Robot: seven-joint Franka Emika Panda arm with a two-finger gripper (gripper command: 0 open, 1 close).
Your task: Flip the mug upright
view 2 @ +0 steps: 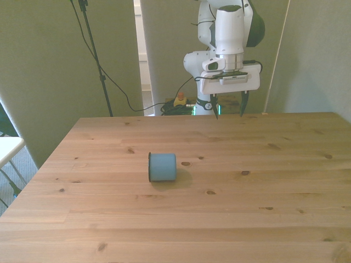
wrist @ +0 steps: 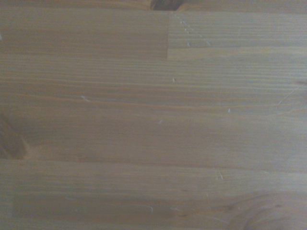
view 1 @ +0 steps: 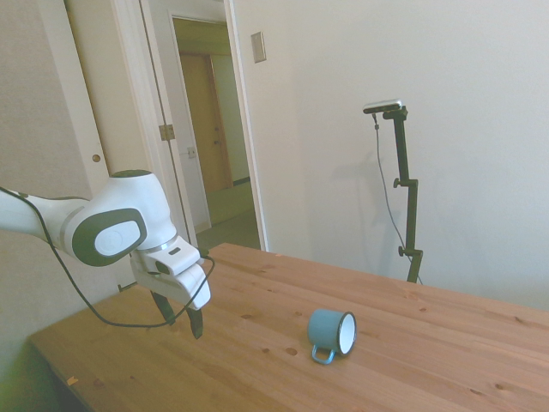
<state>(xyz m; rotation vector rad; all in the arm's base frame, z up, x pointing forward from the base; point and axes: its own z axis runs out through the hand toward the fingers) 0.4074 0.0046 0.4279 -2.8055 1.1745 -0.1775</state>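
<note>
Nearest the front camera there is bare pale pine-plank surface (view 2: 230,219), knots and grain running across. Further in, toward the middle and a little to the front view's left, lies the small teal-blue enamel-style mug (view 2: 162,167), tipped over on its side, its body resting on the planks with its thin dark rim turned toward the front view's left. From the side camera the same mug (view 1: 332,334) shows its white inside facing that camera and its small blue loop handle low down against the wood (touching, as far as that angle lets me judge).

Beyond the mug, at the far edge, the white arm's two-finger gripper (view 2: 228,106) hangs above the planks, pointing down. The jaws stand wide apart with nothing between them, two dark fingers (view 2: 243,104) clearly separated in the front view. In the side view the gripper (view 1: 183,316) sits well apart from the mug, just above the wood.

The wrist camera gives only close, soft-focus wood grain (wrist: 153,124), with a dark knot at one border; no mug in it.
</note>
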